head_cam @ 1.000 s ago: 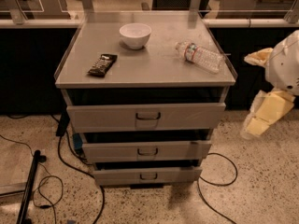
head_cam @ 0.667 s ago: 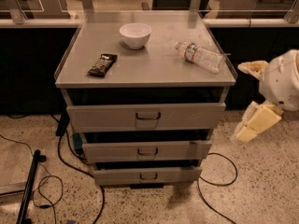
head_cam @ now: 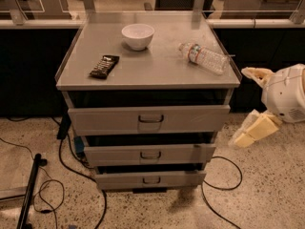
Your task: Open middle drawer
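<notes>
The grey metal cabinet (head_cam: 143, 78) has three stacked drawers. The middle drawer (head_cam: 109, 155) has a flat grey front of medium height and a small dark loop handle (head_cam: 150, 155) at its centre, with a dark gap above it. My gripper (head_cam: 250, 104) is to the right of the cabinet, at about the height of the top drawer and clear of it. Its two cream fingers (head_cam: 252, 131) are spread apart with nothing between them. It touches no drawer.
The tall top drawer (head_cam: 105, 119) and the short bottom drawer (head_cam: 119, 180) flank the middle one. On the cabinet top lie a white bowl (head_cam: 137, 35), a plastic bottle (head_cam: 205, 57) on its side and a dark snack bar (head_cam: 104, 66). Cables (head_cam: 224, 175) and a black pole (head_cam: 28, 190) lie on the floor.
My gripper has moved left and a little down, closer to the cabinet's right side. The drawers and the things on top have not moved.
</notes>
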